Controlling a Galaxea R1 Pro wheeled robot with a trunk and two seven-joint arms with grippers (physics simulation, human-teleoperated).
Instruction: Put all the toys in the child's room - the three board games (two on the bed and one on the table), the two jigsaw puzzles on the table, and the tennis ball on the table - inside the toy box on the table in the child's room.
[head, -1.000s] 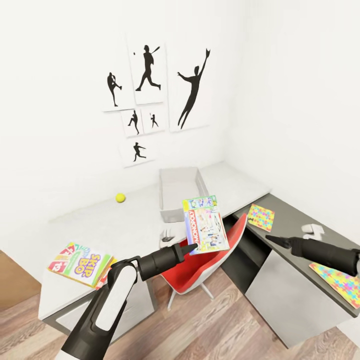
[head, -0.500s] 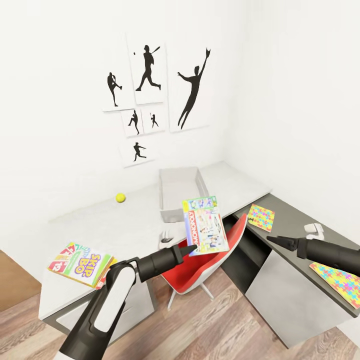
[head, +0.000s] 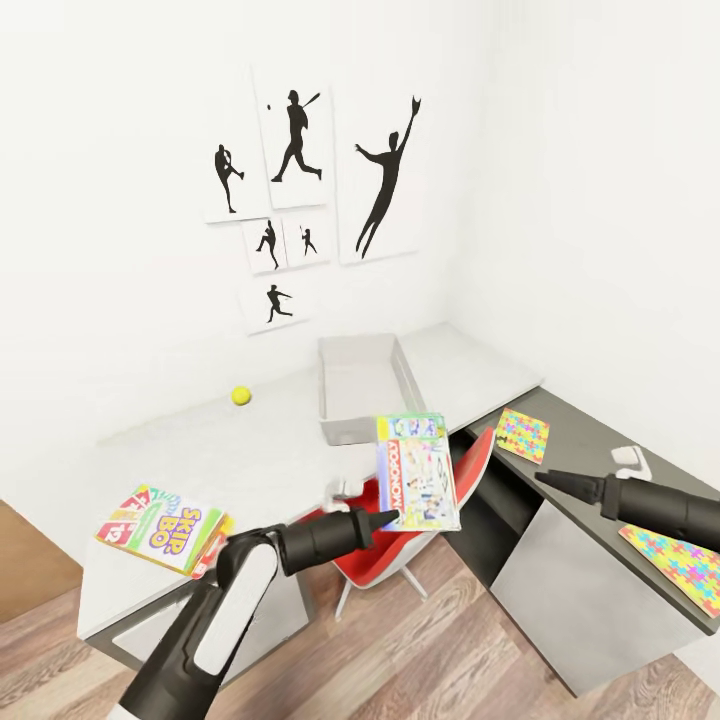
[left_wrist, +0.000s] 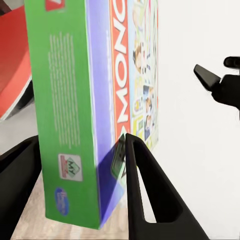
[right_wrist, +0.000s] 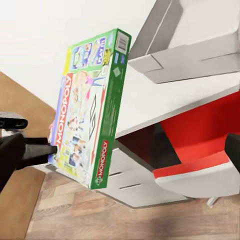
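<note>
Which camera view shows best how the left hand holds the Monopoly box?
The left wrist view: both fingers clamp the Monopoly box at its lower edge. The head view shows the left hand and box small; the right wrist view shows the box's whole cover.

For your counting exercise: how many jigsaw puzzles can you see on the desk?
2. One jigsaw puzzle lies near the dark desk's corner; the other lies at its right end, beyond the right arm.

toy box (head: 363, 388) behind Monopoly box (head: 416, 472) | chair (head: 400, 530) beneath | tennis ball (head: 240, 396) left
</note>
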